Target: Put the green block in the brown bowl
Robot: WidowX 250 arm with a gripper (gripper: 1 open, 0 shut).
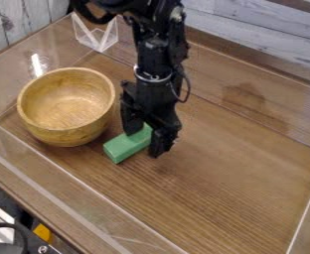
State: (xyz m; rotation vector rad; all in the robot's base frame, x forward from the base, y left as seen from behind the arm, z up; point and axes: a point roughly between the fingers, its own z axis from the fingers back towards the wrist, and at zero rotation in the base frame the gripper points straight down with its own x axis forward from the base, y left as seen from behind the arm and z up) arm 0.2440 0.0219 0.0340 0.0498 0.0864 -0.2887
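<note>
We see the hand [147,137], open, low over the green block [123,148], its fingers apart around the far end. The block lies flat on the tabletop [222,184], just beside the brown bowl [68,106]. Gripped that near one end, we think it could tilt or catch the bowl's rim.

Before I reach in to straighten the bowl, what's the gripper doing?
Gripper: open, low over the green block; whether it touches can't be told.
</note>
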